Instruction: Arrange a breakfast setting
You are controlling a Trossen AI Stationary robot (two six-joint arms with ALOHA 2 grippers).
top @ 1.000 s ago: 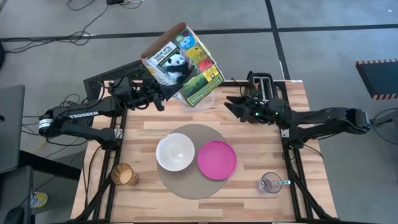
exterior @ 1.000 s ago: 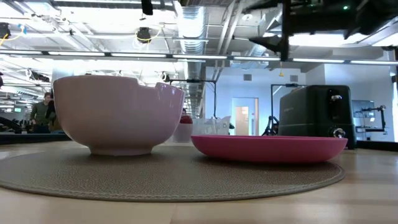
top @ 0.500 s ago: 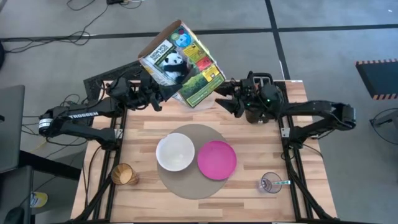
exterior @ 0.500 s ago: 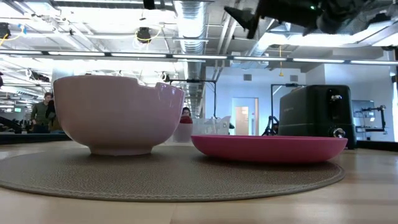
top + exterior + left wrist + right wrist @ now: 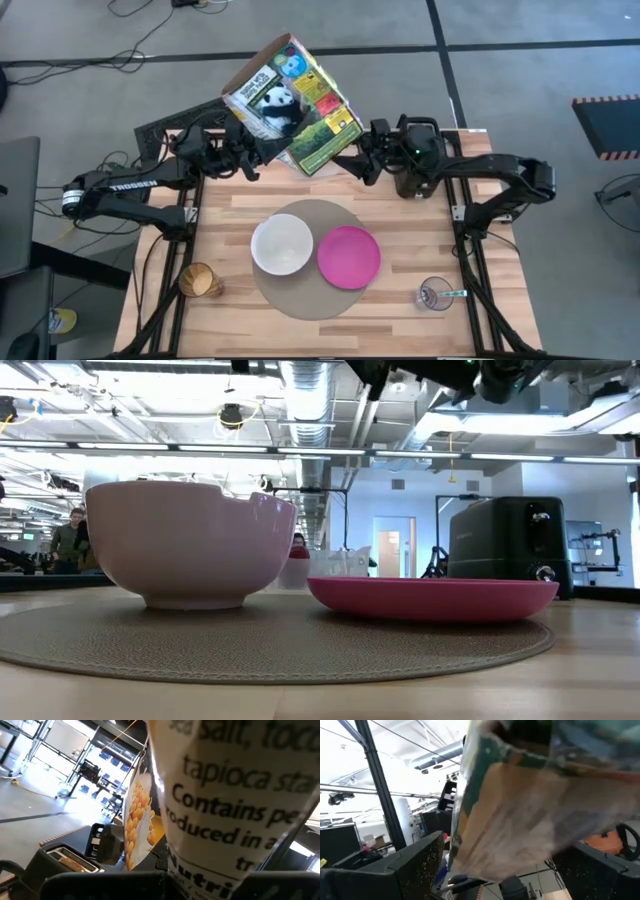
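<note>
While the left gripper (image 5: 252, 152) stays clamped on a panda-printed cereal box (image 5: 292, 104) tilted at upper centre of the high view, the right gripper (image 5: 362, 160) sits with jaws spread at the box's lower right corner. Centre frame, a white bowl (image 5: 281, 244) and magenta plate (image 5: 348, 256) rest on the round mat (image 5: 300, 298); the clear glass (image 5: 434, 294) with the spoon (image 5: 452, 294) stands lower right.

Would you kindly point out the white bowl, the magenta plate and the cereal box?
white bowl (image 5: 281, 244), high view, middle of its inside.
magenta plate (image 5: 349, 256), high view, centre of its face.
cereal box (image 5: 292, 105), high view, the printed panda panel.
</note>
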